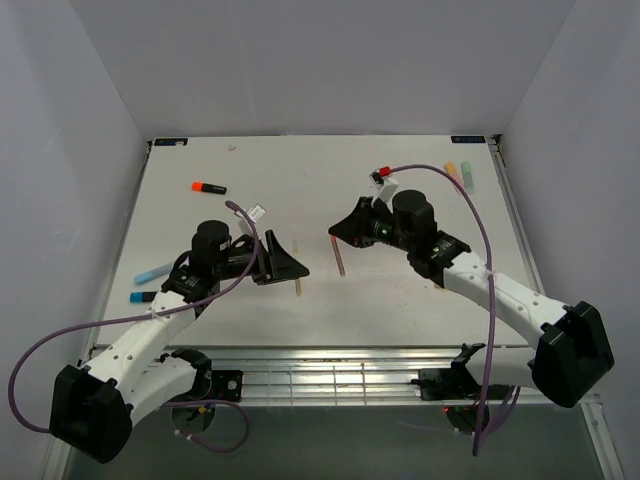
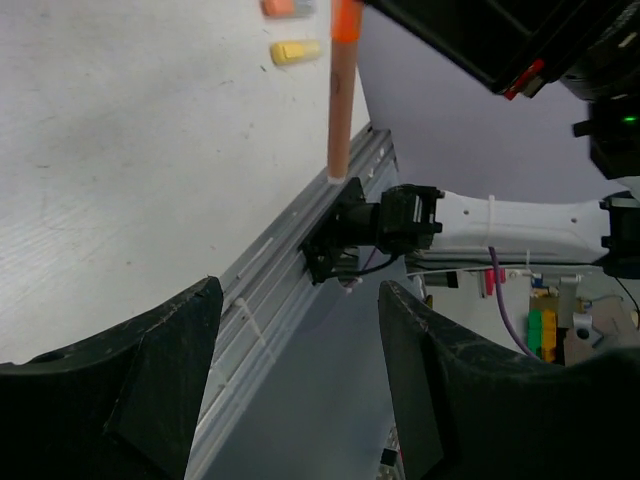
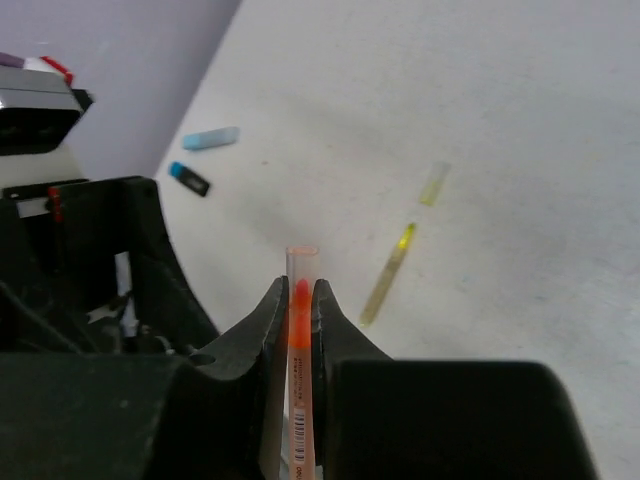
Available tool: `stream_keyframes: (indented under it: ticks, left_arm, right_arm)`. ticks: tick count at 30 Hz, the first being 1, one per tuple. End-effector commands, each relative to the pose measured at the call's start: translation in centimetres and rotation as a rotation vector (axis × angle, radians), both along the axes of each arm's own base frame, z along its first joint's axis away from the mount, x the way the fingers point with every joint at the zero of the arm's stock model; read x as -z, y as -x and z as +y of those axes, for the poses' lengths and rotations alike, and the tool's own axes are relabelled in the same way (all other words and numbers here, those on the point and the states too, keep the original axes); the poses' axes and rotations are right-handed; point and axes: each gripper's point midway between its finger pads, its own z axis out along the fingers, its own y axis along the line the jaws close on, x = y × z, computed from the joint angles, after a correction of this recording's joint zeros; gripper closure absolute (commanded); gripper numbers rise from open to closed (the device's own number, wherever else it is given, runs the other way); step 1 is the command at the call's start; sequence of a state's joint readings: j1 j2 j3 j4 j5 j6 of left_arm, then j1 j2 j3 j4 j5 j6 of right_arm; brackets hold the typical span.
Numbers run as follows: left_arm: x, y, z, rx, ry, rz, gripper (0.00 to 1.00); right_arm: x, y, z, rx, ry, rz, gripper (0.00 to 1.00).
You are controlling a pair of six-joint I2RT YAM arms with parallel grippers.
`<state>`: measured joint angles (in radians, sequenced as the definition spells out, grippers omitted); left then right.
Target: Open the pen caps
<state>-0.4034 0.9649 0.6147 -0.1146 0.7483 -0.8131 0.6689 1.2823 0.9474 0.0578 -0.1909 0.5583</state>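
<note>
My right gripper (image 3: 297,285) is shut on a slim orange pen (image 3: 303,380) near its translucent capped end, holding it above the table middle (image 1: 343,258). In the left wrist view the same pen (image 2: 339,110) hangs down ahead. My left gripper (image 1: 292,262) is open and holds nothing, a short way left of the pen; its fingers (image 2: 130,390) stand wide apart. A thin yellow pen (image 3: 388,285) lies on the table with a small pale yellow cap (image 3: 434,184) apart from it. An orange-capped black highlighter (image 1: 208,187) lies at the back left.
Two blue highlighter pieces (image 1: 152,271) (image 1: 142,296) lie at the left edge beside my left arm. Yellow, green and pink pieces (image 1: 462,176) sit at the back right corner. The slotted metal rail (image 1: 330,372) runs along the near edge. White walls close in three sides.
</note>
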Motion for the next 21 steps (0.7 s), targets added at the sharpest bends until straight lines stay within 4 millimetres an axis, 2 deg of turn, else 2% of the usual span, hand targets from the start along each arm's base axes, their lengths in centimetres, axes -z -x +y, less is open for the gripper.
stream_keyframes:
  ticks: [1, 3, 9, 14, 19, 21]
  left_arm:
    - [-3.7, 1.8, -1.3, 0.088, 0.114, -0.11, 0.26]
    - [-4.0, 2.3, -1.7, 0.09, 0.144, -0.11, 0.27]
    - [-5.0, 2.9, -3.4, 0.112, 0.171, -0.128, 0.33]
    - [-3.8, 3.4, -4.6, 0.107, 0.146, -0.078, 0.36]
    - [-3.0, 3.9, -4.7, 0.079, 0.145, -0.04, 0.36]
    - [-2.9, 4.0, -4.9, 0.081, 0.14, -0.036, 0.38]
  right_arm:
    - [-2.1, 3.7, 2.0, -0.102, -0.261, 0.076, 0.92]
    - [-3.3, 4.5, 2.0, -0.106, -0.3, 0.051, 0.92]
    - [-3.8, 6.8, 3.1, -0.131, -0.403, 0.093, 0.92]
    - [-4.4, 8.1, 3.7, -0.125, -0.475, 0.088, 0.92]
    - [-3.8, 8.8, 3.4, -0.098, -0.509, 0.1, 0.92]
    - [-4.2, 9.0, 3.3, -0.104, -0.541, 0.091, 0.92]
